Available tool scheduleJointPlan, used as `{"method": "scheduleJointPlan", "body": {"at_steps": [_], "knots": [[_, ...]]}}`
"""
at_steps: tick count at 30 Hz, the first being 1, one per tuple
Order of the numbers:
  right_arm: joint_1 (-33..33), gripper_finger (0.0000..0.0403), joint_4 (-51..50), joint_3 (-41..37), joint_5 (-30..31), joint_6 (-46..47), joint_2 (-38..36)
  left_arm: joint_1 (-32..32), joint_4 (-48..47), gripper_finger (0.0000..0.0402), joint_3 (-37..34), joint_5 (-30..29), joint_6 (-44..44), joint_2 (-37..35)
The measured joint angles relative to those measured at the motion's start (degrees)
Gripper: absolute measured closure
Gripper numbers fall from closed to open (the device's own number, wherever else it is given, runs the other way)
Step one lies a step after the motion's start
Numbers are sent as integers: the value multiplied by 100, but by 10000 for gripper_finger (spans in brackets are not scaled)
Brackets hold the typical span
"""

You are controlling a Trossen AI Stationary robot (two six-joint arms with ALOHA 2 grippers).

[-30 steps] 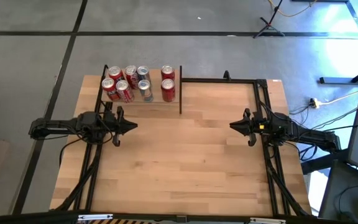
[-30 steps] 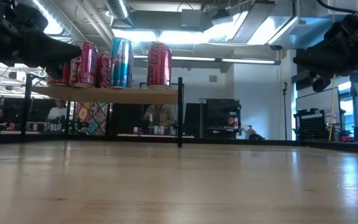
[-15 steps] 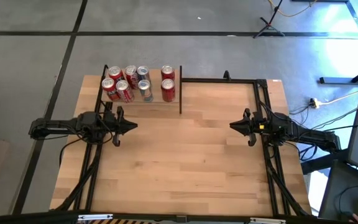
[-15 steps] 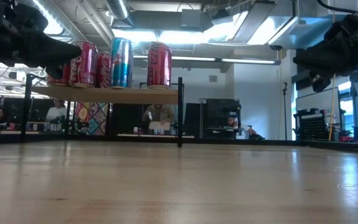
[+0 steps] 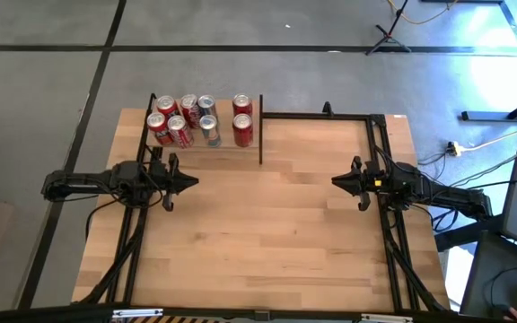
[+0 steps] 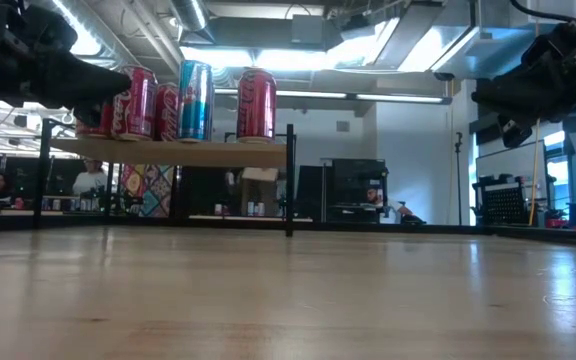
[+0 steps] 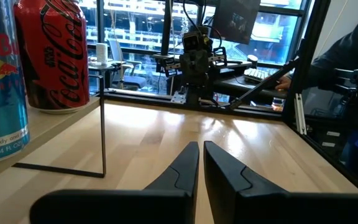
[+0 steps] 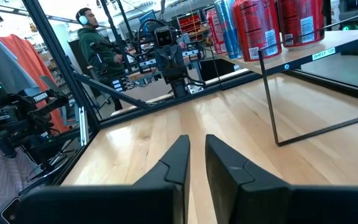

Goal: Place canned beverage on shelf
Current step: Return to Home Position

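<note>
Shelf [image 5: 224, 119] at the far left corner of the table [image 5: 267, 242], raised on thin black posts. 8 cans on it, all upright, in 2 rows: 6 red-black soda cans [image 5: 242, 126] and 2 blue-silver cans [image 5: 208, 127]. 1 red pair stands apart toward the shelf's right end.

Left gripper [image 5: 191, 181] hangs above the table near the shelf's front, pointing at table centre. Fingers nearly together with a slit between, holding nothing. Right gripper [image 5: 337, 181] mirrors it on the opposite side, well apart from the shelf, with the same narrow, empty claw.

No can on the tabletop (none in any view). Judgement: stocking looks done and the step in hand is the return to rest pose. Next move calls for little: settle and hold.
</note>
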Motion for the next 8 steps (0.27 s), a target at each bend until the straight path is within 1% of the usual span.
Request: {"method": "scheduleJointPlan", "body": {"at_steps": [8], "knots": [[-1,363,-2,0,-2,0,0,0,1,382,0,0,0,0]]}}
